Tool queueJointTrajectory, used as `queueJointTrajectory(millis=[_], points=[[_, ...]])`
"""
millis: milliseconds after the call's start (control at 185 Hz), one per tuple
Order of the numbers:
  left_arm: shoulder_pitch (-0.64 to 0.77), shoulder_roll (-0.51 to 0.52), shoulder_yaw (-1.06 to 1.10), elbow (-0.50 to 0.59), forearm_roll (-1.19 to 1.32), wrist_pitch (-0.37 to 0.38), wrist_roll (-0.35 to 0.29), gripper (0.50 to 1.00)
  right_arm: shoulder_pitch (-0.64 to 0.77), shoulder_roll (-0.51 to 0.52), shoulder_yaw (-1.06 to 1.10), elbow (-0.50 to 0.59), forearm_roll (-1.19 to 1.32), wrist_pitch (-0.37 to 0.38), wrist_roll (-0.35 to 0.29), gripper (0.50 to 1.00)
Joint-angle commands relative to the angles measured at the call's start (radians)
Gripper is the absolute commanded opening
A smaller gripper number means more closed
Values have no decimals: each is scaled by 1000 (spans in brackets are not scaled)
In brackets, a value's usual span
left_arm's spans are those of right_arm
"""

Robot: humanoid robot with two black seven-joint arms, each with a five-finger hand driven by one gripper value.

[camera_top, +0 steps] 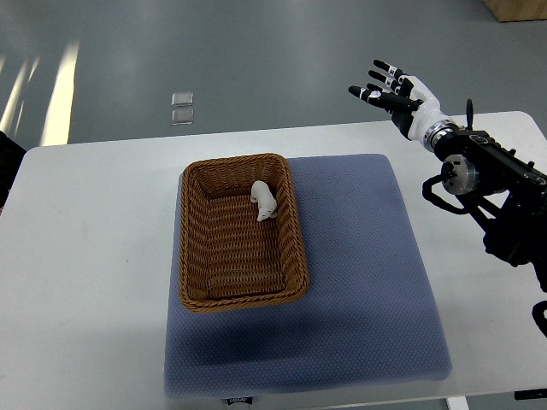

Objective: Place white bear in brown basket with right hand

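A white table [94, 256] is filling most of the top view, its rounded far corners showing against a grey floor [256, 51]. Pale streaks of light are lying across that floor at the upper left, and two small clear square pieces [181, 108] are sitting on it just beyond the table's far edge. A strip of something tan is showing at the upper right corner, too cropped to identify. A blue-grey padded mat [367, 282] is covering the middle of the table, its surface finely dotted and its corners rounded, with a small dark label at its near edge.

The brown basket [242, 231] is resting on the left part of the mat, a rectangular woven wicker piece with a thick braided rim and a darker, tightly woven floor. The white bear [264, 201] is lying inside it, toward the far right corner, close to the right wall. It is a small pale figure on its side, with stubby limbs barely distinguishable; finer detail is too small to make out.

The right hand [389, 90] is hovering past the table's far right edge, well apart from the basket, with its black-tipped fingers [376, 67] spread and holding nothing. Its white wrist is joining a black arm [496, 188] coming in from the right edge.
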Motion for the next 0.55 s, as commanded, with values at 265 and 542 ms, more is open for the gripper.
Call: queueJointTrajectory(millis=[265,542], points=[[0,0,0,0,0,0,0,1000,-37,6,2,3,41,8,5,924],[0,0,0,0,0,0,0,1000,-45,9,0,11,41,10,4,926]])
